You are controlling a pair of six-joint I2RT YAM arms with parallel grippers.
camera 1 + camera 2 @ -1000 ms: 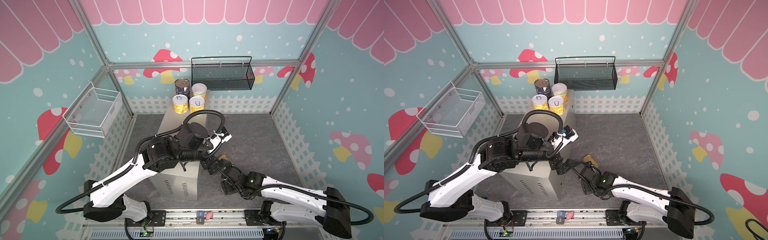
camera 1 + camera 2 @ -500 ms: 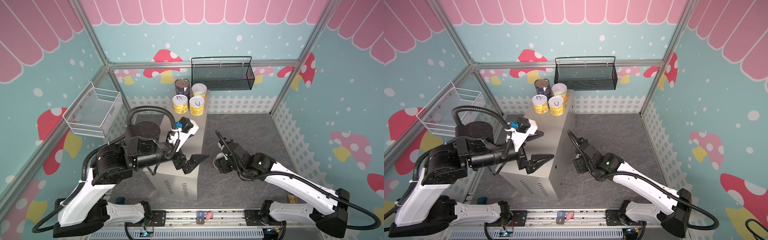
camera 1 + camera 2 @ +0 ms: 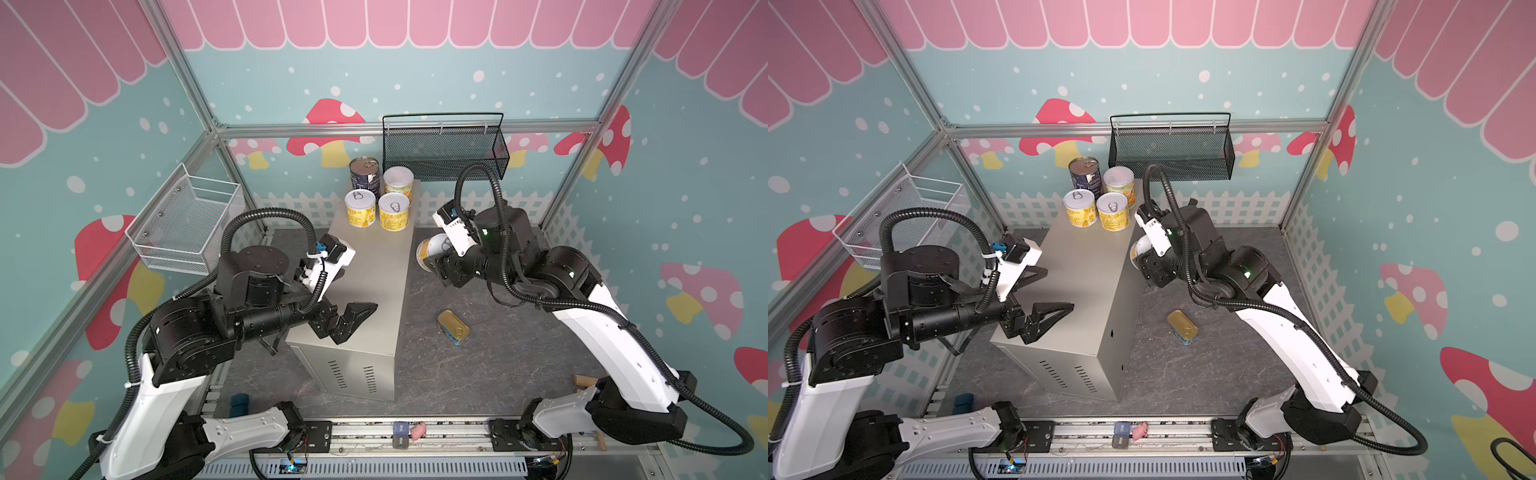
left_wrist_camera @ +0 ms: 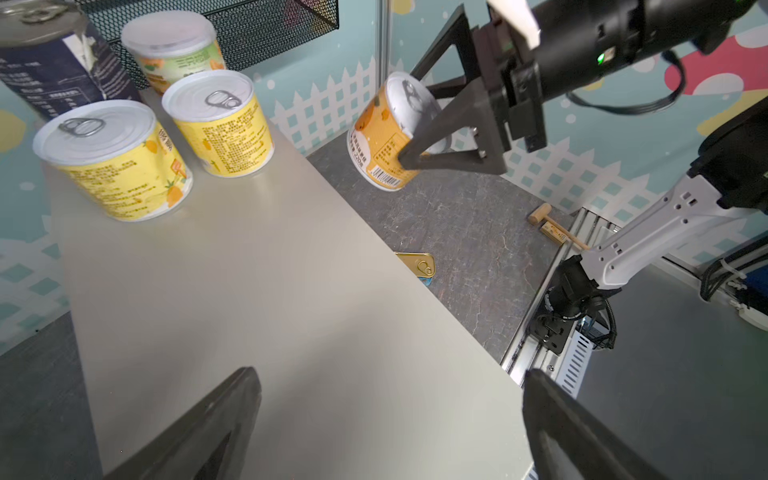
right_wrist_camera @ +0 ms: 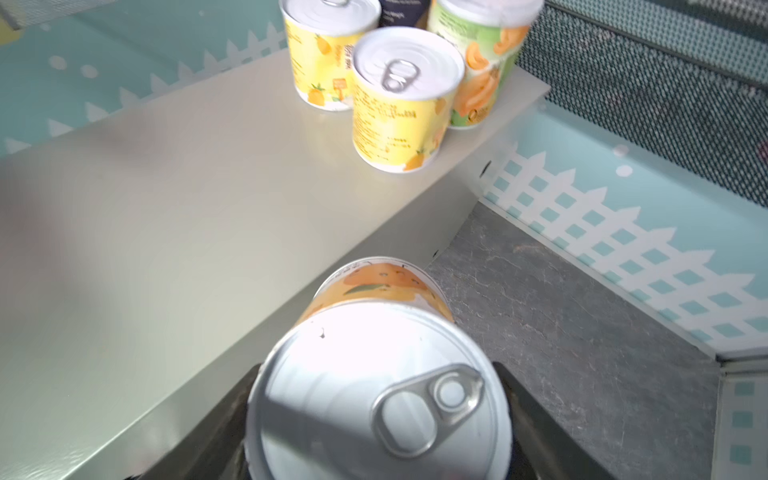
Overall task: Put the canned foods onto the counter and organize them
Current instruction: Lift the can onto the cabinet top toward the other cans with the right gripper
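Right claw [image 4: 409, 120] grips a tilted yellow can [image 4: 374, 141] off the 3 o'clock edge of the table [image 3: 374, 270]; left claw [image 3: 1059, 288] gapes empty. Set down tilted, it could roll off.

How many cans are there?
6. On the counter: navy can, white-lidded can, two yellow cans. Right gripper holds a third yellow can. Gold tin lies on the floor. None seems hidden.
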